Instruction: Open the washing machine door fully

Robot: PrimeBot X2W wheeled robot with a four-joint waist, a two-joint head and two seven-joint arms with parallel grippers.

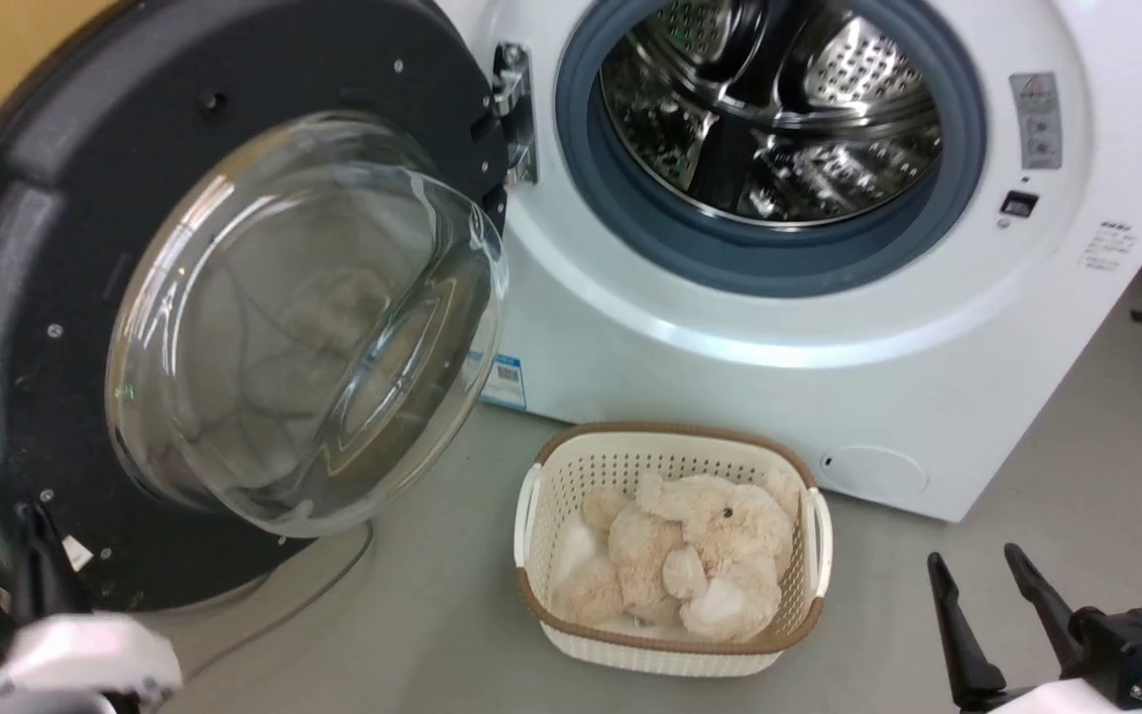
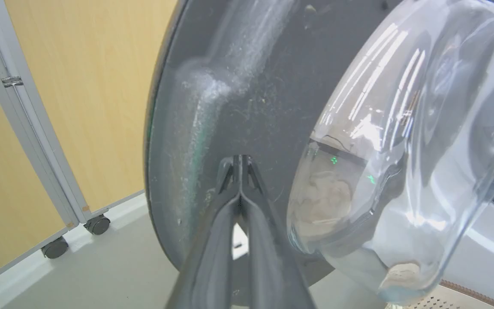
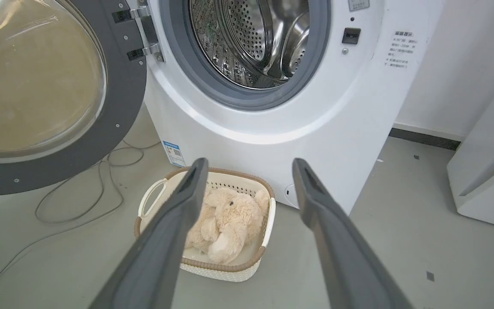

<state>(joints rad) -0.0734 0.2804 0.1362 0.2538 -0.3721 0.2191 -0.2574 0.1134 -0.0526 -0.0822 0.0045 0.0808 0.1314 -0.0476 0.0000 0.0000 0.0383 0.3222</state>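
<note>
The washing machine door (image 1: 36, 297) (left rim) runs off frame.

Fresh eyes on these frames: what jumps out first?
The washing machine door stands wide open at the head view's left, its clear glass bowl bulging toward the camera, with the steel drum mouth bare beside it. On the floor below sits a cream basket holding a beige plush toy. The left tool is shut at the door's lower black face; the right tool is open, lower right.
</note>
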